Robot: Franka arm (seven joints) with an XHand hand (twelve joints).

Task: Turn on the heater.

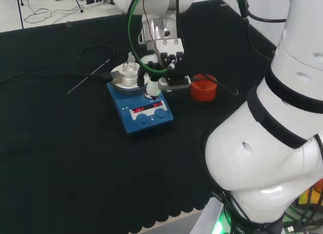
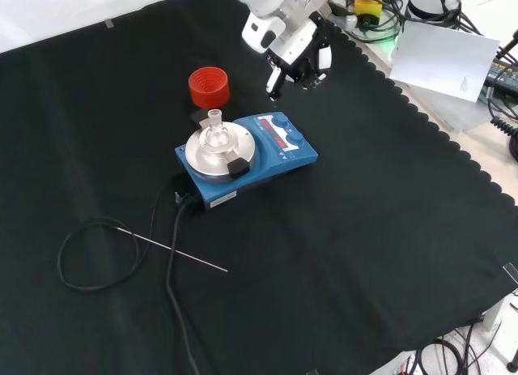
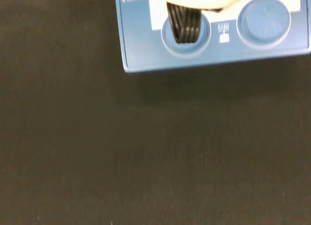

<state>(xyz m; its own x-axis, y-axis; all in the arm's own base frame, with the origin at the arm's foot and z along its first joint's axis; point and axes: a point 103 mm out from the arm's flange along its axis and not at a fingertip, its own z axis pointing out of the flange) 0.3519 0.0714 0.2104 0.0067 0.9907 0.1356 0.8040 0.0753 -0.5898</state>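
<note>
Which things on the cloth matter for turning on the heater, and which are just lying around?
For the job:
heater
its two knobs
hand

Lying about:
small glass flask on the heater plate
red ribbed ring
thin metal rod

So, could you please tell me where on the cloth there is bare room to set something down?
In the front view, the cloth right of and below the blue heater is bare. The lower left is crowded with a looped cable and a thin rod. Above the heater, the red ring and the hand leave little room.
</note>
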